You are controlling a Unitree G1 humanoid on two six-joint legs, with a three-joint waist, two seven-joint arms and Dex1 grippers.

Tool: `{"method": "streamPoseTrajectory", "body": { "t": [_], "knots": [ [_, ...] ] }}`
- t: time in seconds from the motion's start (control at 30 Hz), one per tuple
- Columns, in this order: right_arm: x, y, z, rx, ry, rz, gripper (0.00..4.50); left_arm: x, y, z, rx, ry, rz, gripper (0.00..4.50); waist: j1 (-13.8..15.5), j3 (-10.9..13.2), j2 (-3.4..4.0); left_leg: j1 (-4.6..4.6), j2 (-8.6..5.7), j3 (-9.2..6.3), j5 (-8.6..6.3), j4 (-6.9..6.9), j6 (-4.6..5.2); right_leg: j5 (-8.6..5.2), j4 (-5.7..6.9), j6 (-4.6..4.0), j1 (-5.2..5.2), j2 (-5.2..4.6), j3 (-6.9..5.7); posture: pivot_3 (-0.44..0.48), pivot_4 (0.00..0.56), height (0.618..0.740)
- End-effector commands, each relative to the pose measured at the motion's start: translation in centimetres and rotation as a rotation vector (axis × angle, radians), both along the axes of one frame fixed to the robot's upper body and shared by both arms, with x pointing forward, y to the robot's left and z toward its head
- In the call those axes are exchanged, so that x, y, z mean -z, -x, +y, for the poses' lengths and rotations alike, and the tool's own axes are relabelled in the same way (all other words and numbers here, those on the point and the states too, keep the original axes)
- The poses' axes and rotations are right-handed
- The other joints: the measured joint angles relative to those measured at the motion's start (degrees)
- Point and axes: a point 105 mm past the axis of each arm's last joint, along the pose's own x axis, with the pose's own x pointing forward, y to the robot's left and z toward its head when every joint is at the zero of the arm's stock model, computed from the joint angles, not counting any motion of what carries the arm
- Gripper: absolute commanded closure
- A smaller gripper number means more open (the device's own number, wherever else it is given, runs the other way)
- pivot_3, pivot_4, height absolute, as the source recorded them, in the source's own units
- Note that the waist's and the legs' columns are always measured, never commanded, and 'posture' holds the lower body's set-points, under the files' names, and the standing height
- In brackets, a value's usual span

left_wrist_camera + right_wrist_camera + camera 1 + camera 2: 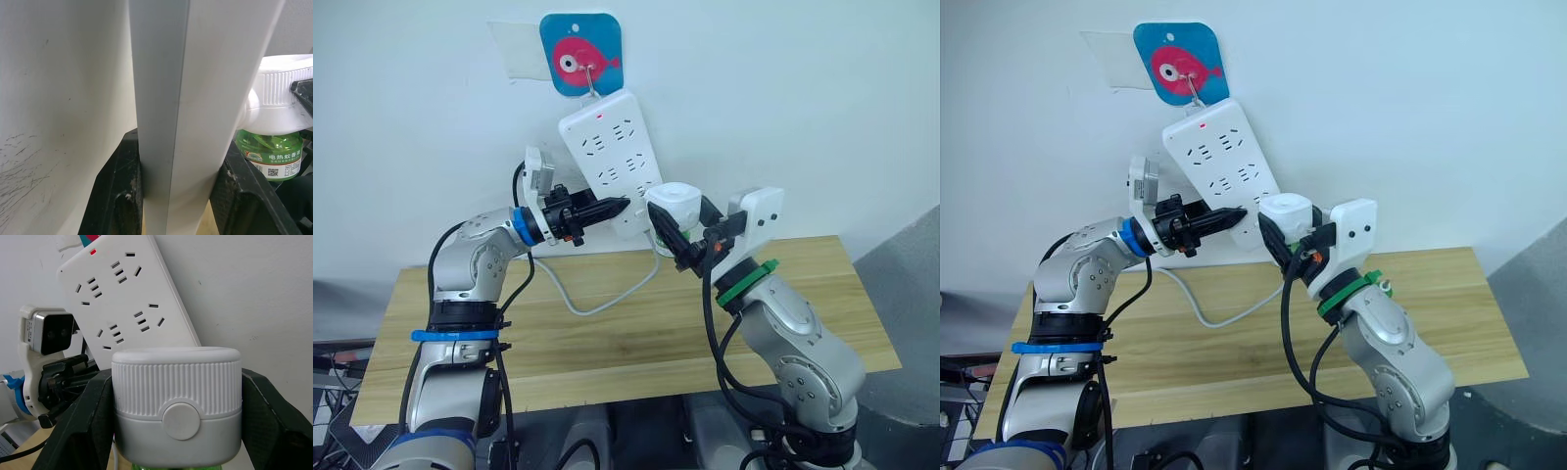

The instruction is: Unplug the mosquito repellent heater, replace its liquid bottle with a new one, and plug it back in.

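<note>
Right pincer (pixel 677 238) around raised heater (pixel 674 204)

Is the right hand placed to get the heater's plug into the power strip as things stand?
Probably yes. The right hand grips the heater just beside the power strip, whose lower end the left hand is clamping. I can't see the plug itself.

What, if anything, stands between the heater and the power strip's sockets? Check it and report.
Nothing visible blocks the way. The right gripper holds the mosquito repellent heater right beside the power strip, whose lower end the left gripper clamps. The strip's socket face shows bare in the right wrist view.
</note>
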Motion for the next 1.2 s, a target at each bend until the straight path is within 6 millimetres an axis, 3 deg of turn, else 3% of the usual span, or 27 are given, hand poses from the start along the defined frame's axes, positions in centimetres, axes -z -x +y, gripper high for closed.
{"method": "streamPoseTrajectory", "body": {
  "t": [0.03, 0.7, 1.2],
  "knots": [
    [-1.8, 0.9, 0.2, -0.020, -0.035, -0.083, 1.44, 0.1, 0.1, -0.5, 0.025, -0.002, 0.017, 3.18, 0.00, 0.00, 0.00, 0.00, 0.00, 0.00, 0.00, 0.00, 0.00, 0.00, 0.00, 0.00, 0.00, 0.00, 0.00, -0.104, 0.259, 0.740],
    [-2.0, 1.7, 0.7, -0.087, -0.029, -0.106, 1.44, 0.3, 0.0, -0.4, 0.025, -0.006, 0.016, 3.18, -0.01, 0.00, 0.00, 0.00, 0.00, 0.00, 0.00, -0.02, 0.00, 0.00, 0.00, 0.00, -0.01, 0.00, 0.00, -0.103, 0.264, 0.740],
    [-1.8, 2.7, -1.2, -0.077, 0.014, -0.098, 1.44, 0.3, 0.0, -0.3, 0.021, -0.013, 0.015, 3.18, 0.00, 0.01, -0.01, 0.00, 0.00, 0.01, 0.00, -0.04, 0.00, 0.00, -0.02, 0.00, 0.00, -0.01, -0.01, -0.103, 0.271, 0.740]
  ]
}}
